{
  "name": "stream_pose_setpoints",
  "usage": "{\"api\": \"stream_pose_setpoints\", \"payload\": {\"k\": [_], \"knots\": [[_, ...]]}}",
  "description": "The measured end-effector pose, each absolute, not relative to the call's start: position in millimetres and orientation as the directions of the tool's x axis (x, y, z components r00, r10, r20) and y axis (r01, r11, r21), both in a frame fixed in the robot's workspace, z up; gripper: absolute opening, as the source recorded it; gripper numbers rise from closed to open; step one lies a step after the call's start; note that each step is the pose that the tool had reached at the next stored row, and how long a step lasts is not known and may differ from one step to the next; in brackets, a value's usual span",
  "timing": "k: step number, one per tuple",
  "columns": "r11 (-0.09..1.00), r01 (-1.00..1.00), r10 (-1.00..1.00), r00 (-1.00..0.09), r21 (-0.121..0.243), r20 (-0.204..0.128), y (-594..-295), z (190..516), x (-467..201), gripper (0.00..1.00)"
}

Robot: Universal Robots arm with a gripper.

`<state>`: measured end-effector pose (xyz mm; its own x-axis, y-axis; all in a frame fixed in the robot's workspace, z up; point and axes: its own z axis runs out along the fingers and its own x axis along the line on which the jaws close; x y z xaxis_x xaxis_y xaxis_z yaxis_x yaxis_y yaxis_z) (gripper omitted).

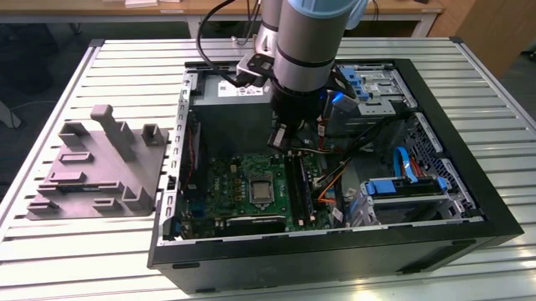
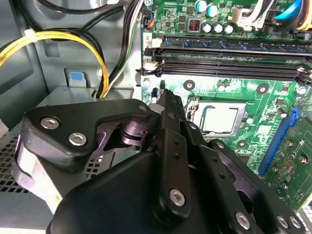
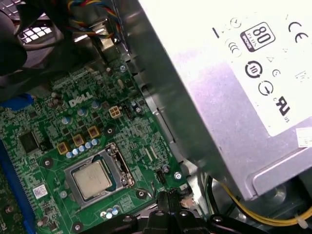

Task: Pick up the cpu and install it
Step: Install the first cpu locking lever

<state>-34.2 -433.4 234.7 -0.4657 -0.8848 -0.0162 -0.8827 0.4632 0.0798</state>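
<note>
Gripper [image 2: 165, 95] hovering inside case [image 1: 469, 188], fingers closed together, holding nothing. Cpu [image 3: 91, 179] already sitting in socket [image 3: 117, 165]; install step apparently finishing.

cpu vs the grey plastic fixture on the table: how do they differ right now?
The cpu is a small flat square with a pale metal top; the grey plastic fixture is far larger, with upright posts and slots. The cpu sits inside the computer case, in the motherboard socket; the fixture stands outside the case on the slatted table, toward the exterior view's left. Neither is touched by the hand.
</note>
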Motion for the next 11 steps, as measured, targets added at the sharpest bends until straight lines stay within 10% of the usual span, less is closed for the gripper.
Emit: {"api": "stream_pose_setpoints", "payload": {"k": [11], "knots": [[0.417, -0.906, -0.908, -0.419, 0.079, -0.014, -438.0, 234.6, -36.8, 0.11]]}}
